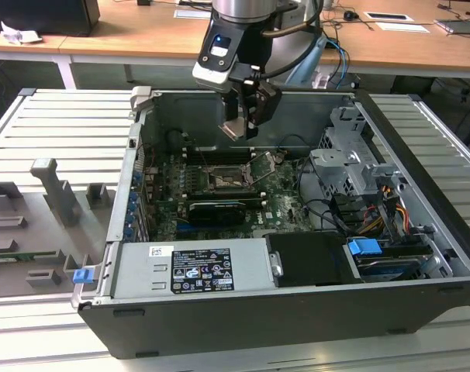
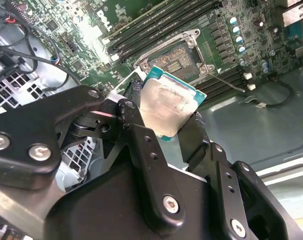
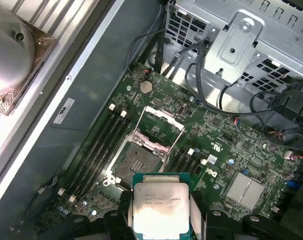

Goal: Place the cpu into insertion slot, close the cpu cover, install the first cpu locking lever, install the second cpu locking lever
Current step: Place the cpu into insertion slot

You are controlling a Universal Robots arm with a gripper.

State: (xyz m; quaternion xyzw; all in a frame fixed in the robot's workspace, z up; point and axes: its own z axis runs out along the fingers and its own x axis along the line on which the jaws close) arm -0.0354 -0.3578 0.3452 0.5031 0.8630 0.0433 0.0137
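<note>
Cpu point(image 3: 160, 210) in end effector point(image 1: 240, 128) above insertion slot point(image 3: 136, 164) (green motherboard point(image 3: 226, 150)).

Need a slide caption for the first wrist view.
The hand holds the cpu above the motherboard, near the empty insertion slot; cpu cover open.

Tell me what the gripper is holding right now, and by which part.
The gripper holds the cpu, jaws pinching two opposite edges, metal face bare; it is not yet in the insertion slot.
</note>
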